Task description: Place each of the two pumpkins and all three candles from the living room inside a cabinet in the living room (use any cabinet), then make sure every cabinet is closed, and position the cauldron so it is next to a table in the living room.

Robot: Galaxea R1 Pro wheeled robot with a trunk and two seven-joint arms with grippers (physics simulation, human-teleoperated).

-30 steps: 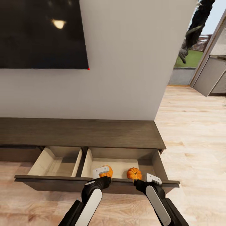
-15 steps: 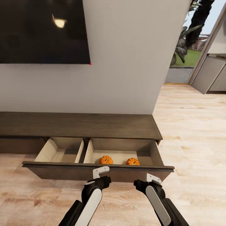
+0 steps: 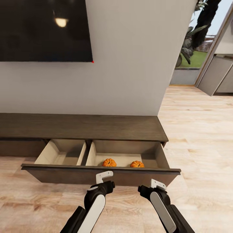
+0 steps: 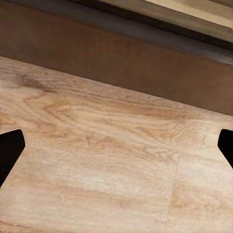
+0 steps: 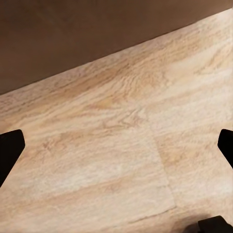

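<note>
A long, low dark-brown cabinet [image 3: 81, 127] runs across the middle of the head view against a pale grey wall, with its wide drawer [image 3: 100, 174] pulled out toward me. The drawer has two pale beige compartments. In the right-hand compartment, near the centre of the frame, sit two small orange pumpkins [image 3: 109, 162], the second pumpkin [image 3: 137, 164] just to the right of the first, apart from it and both close behind the drawer front. My left gripper [image 3: 104, 177] and my right gripper [image 3: 158, 185] hover at the lower centre of the frame, in front of the drawer front and above the light wood plank floor [image 3: 200, 136]. In each wrist view my dark fingertips [image 4: 9, 150] stand far apart at the frame edges, spread wide and holding nothing, over floor planks. A black screen [image 3: 42, 29] fills the upper left
</note>
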